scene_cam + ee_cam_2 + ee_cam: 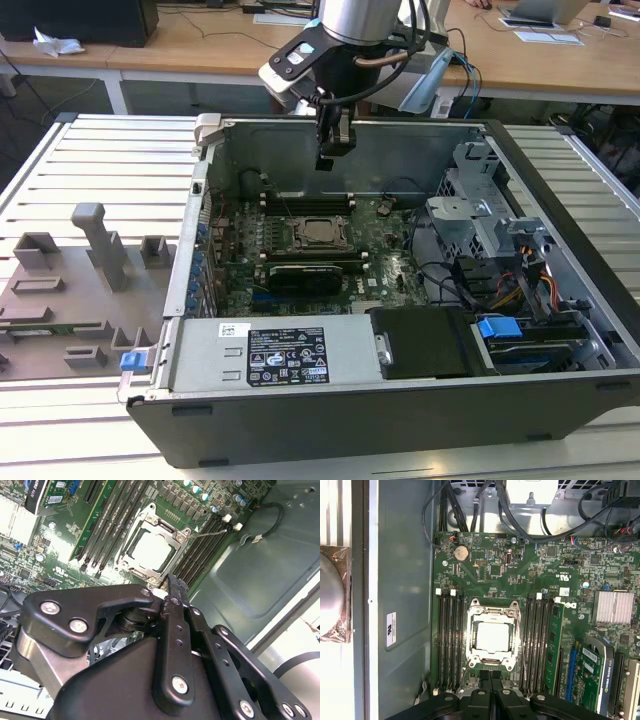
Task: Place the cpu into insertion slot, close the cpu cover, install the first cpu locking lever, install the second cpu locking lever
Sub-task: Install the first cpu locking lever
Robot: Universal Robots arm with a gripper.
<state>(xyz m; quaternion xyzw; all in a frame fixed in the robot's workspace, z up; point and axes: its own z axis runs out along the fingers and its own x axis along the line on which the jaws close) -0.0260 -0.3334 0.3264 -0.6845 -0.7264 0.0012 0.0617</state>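
The cpu (492,635) shows its silver-grey top through the window of the cpu cover (492,612), which lies flat over it on the green motherboard (520,570). The insertion slot's contact field is hidden beneath them. My gripper (491,677) hangs above the board beside the socket, fingers pressed together with nothing between them. In the second wrist view, the cpu (150,550) lies beyond the fingertips (174,586), and a thin wire lever (210,530) angles out from the cover's corner. In the exterior view, the gripper (335,150) hovers well above the cpu (320,232).
Long black memory slots (450,640) flank the socket on both sides. A black expansion card (310,272) lies just in front of it. The case's metal walls (300,150), power supply (270,350) and drive cage with cables (480,230) surround the board. A grey fixture tray (80,290) sits at the exterior view's left.
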